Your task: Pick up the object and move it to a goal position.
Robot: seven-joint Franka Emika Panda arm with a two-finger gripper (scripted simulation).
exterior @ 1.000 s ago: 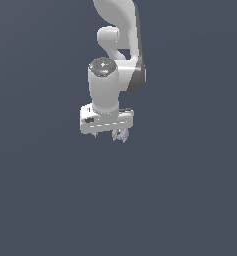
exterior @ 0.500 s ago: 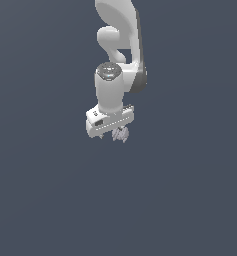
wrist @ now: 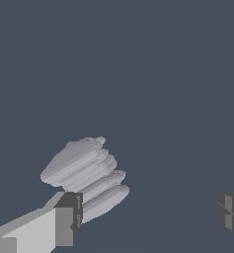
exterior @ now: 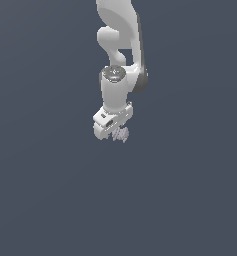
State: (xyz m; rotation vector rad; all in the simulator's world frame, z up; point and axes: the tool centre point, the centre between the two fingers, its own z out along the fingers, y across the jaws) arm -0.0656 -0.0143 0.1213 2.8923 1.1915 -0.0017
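The object point(wrist: 86, 173) is a small pale lilac-grey thing with ridged, jagged lobes. In the wrist view it lies against one white finger with a grey pad point(wrist: 69, 217), while the other finger's pad point(wrist: 230, 212) stands far off across a wide gap. My gripper point(wrist: 149, 213) is open, with nothing pinched between its fingers. In the exterior view the object point(exterior: 121, 134) peeks out just below the white hand, on the exterior view's right of the gripper point(exterior: 114, 134). The hand hides part of it.
A plain dark blue-grey surface fills both views. The white arm point(exterior: 117, 35) comes down from the top of the exterior view.
The hand has turned about its wrist and edged slightly toward the exterior view's right. The object stays right under the fingers.
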